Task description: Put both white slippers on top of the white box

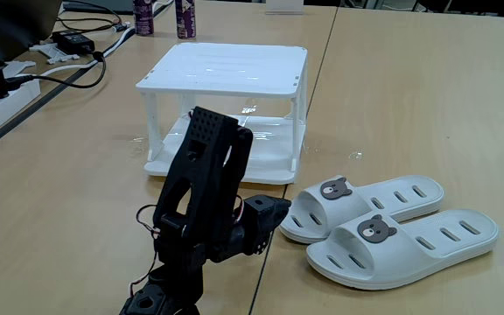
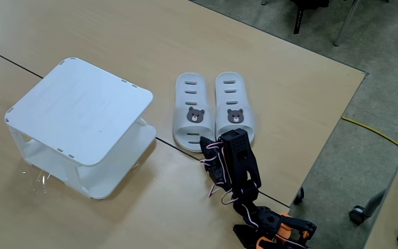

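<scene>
Nearest you in a fixed view, the black arm is folded low over the table, with the gripper tucked forward toward the toe of the closer slipper; you cannot tell from either picture whether it is released or clenched, and it seems to hold nothing. That folded pose is not a rest position: the arm is moving, so judge the task as under way. Just past the gripper, the two white slippers lie side by side on the table, touching along their inner edges, bear faces up. Farther back stands the white box, its flat top bare and ready to take them. From the higher fixed view, you get what the low one hides: the slippers point toward the arm, and the box sits well apart to their left in that view. The low view alone shows you the cables and bottles behind the box.
</scene>
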`<act>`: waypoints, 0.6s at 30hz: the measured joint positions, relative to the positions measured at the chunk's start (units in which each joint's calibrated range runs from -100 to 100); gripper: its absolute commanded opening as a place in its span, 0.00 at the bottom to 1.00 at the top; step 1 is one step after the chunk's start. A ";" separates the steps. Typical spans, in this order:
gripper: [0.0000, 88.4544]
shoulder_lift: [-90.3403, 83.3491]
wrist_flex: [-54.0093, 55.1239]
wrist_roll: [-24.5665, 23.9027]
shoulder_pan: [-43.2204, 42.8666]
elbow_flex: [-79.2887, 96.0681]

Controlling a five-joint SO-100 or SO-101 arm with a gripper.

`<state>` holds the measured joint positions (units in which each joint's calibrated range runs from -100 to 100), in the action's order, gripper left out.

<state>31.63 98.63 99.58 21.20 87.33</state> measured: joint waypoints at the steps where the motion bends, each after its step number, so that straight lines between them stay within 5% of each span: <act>1: 0.05 0.25 0.00 0.00 0.22 -1.89; 13: 0.28 0.41 0.00 0.00 0.00 -8.81; 18: 0.29 0.41 -0.69 0.00 0.07 -12.58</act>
<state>32.04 97.94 99.58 21.27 74.75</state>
